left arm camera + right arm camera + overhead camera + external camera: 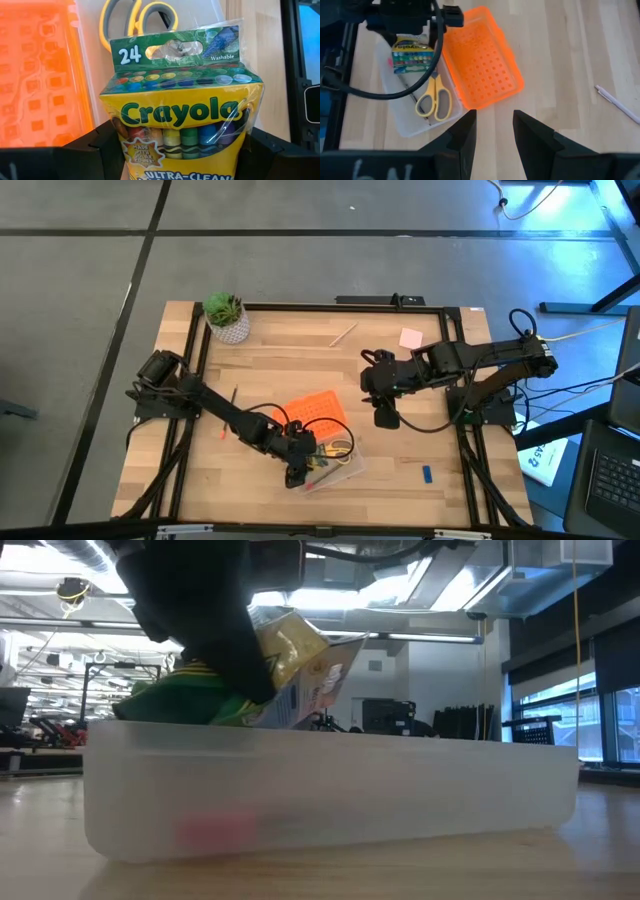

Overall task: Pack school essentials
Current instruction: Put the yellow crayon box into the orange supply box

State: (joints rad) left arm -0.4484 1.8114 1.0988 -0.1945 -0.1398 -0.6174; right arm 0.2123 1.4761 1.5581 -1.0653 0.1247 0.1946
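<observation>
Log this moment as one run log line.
left gripper: holds crayon box over clear case | right gripper: open, empty | scissors: in case

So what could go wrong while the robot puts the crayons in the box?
1. The crayon box sits tilted in the left claw above the clear case, so it might catch on the case wall instead of sliding in.
2. The yellow-handled scissors already lie inside, so the crayons may land on them and sit crooked.
3. The orange lid hangs open beside it; a bump could swing it.
</observation>
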